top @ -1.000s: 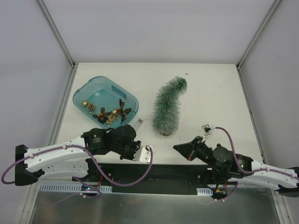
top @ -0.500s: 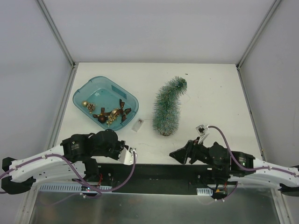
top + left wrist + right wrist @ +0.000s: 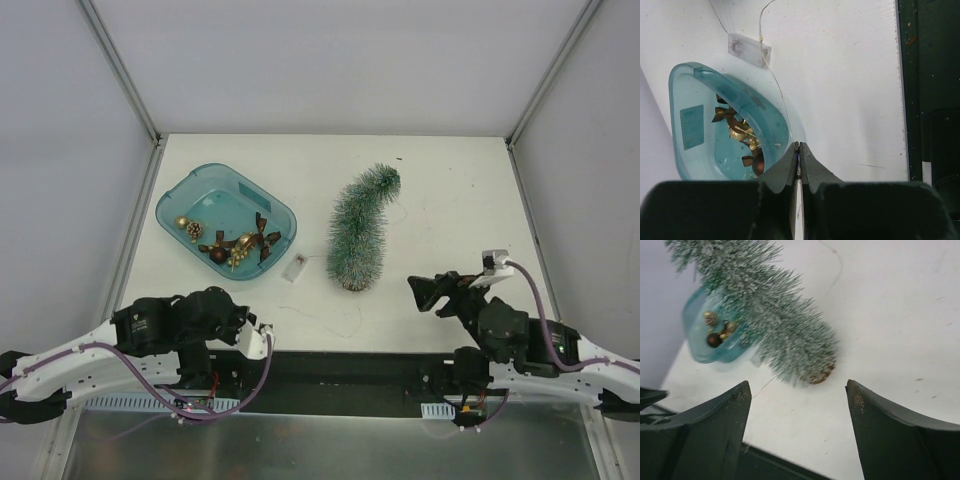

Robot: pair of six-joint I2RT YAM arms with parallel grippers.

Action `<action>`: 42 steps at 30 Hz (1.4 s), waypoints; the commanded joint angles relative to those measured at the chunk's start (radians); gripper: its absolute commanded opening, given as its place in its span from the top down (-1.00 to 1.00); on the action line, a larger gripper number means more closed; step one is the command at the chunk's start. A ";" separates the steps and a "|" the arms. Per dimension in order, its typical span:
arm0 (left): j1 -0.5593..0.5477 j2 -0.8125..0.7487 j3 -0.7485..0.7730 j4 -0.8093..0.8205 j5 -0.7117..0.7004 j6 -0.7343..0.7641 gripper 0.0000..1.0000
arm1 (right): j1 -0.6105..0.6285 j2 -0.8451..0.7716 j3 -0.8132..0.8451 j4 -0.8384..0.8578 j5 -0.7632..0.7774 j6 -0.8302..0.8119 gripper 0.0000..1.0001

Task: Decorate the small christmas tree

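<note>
Teal tray (image 3: 186,186) holds gold and brown ornaments (image 3: 236,246). The small christmas tree (image 3: 358,230) is on the desk (image 3: 450,200) beside the tray. Left claw (image 3: 799,161) pressed closed, seemingly empty; right claw (image 3: 797,386) wide open, empty.

Bright, even light from above — shadows on the white table (image 3: 450,200) are short and soft. The right wrist view is blurred, the small christmas tree (image 3: 785,330) smeared

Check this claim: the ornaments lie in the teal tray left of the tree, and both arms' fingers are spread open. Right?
Not quite. The fingers of the left gripper are pressed shut, as the left wrist view shows; only the right gripper is open. The ornaments lie in the teal tray, left of the small christmas tree.
</note>
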 commanded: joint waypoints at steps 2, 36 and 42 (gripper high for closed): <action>0.009 0.012 0.051 -0.049 -0.048 0.011 1.00 | -0.036 0.155 0.040 0.197 0.294 -0.319 -0.59; 0.009 0.064 0.145 -0.060 -0.041 0.046 1.00 | -1.149 0.974 0.148 0.759 -1.160 -0.463 -0.24; 0.009 0.092 0.174 -0.061 -0.042 0.071 1.00 | -1.115 0.971 0.120 0.785 -1.010 -0.474 0.23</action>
